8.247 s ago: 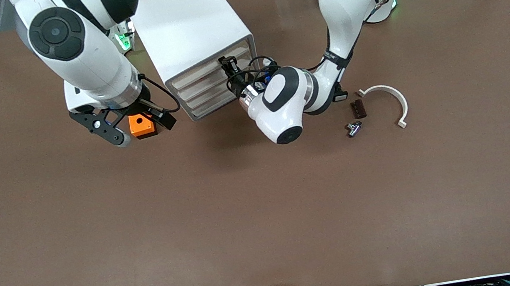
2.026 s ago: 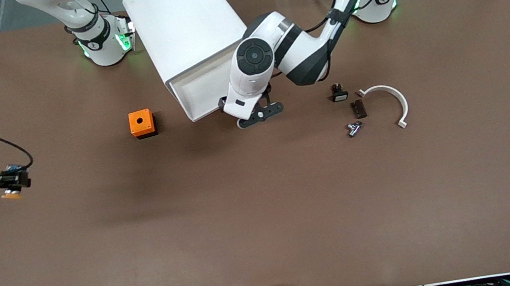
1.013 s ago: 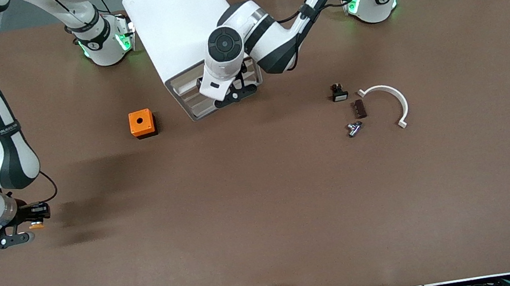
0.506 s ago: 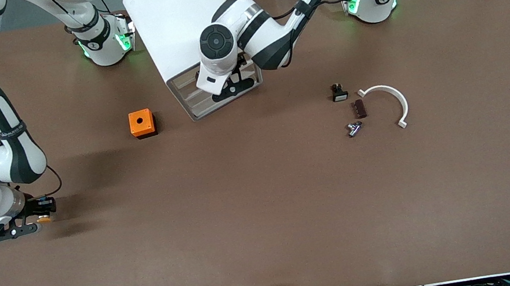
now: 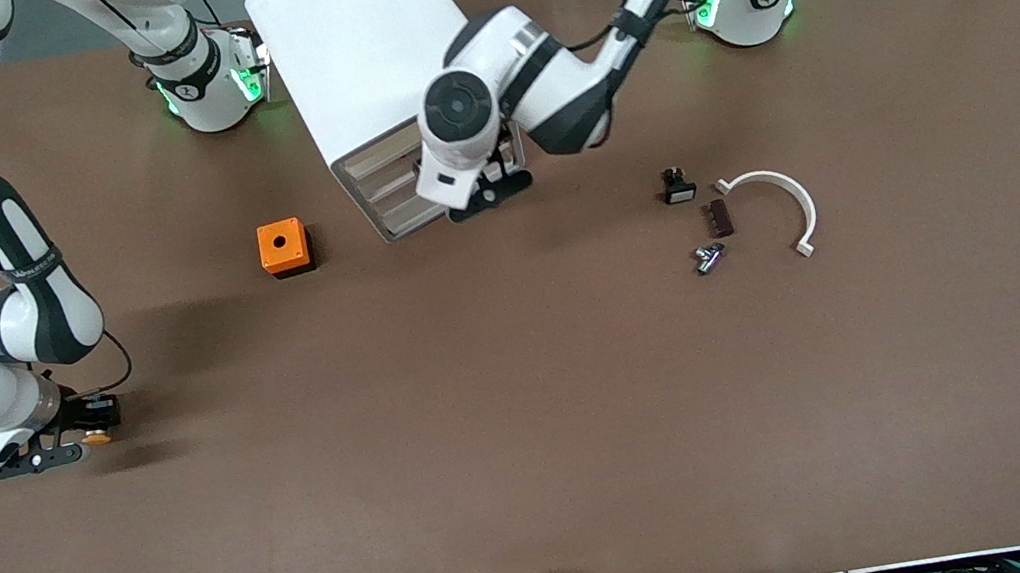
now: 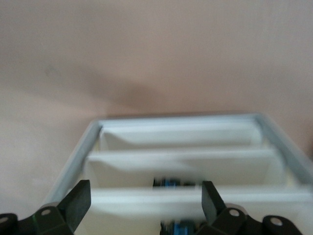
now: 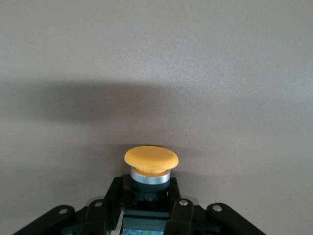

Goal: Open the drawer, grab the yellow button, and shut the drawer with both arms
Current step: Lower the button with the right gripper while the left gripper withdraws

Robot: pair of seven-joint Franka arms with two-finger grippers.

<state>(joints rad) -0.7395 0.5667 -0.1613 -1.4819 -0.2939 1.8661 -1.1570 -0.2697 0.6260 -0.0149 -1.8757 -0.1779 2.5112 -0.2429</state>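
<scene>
**Two arms apart: one with the button, one at the drawers**

Two white jointed arms share our brown table. Our right gripper [image 5: 54, 451] sits low over the table mat [image 5: 534, 445] at the right arm's end, nearer to the front camera than the orange cube with a round hole [image 5: 283, 248]. Its black fingers [image 7: 182, 211] are clamped on the tiny push button with a round orange cap [image 7: 150, 160]; the cap and a silver collar stick out past the fingertips, and the black body sits between them. In the front view we see the cap as a small orange spot [image 5: 97, 438] at the gripper's tip. We cannot tell whether the button touches the mat.

Our left gripper [image 5: 484, 191] is at the front of the white drawer cabinet [image 5: 364, 55], against the stacked pale drawer fronts [image 5: 389, 188]. Its wrist view shows the fingers [image 6: 78, 203] spread wide, holding nothing, with the drawer fronts [image 6: 186, 166] just ahead of them.

Toward the left arm's end lie a small black part with a white face [image 5: 678, 188], a dark brown block [image 5: 718, 218], a small silver fitting [image 5: 707, 257] and a curved white plastic clip [image 5: 781, 203], all close together.
</scene>
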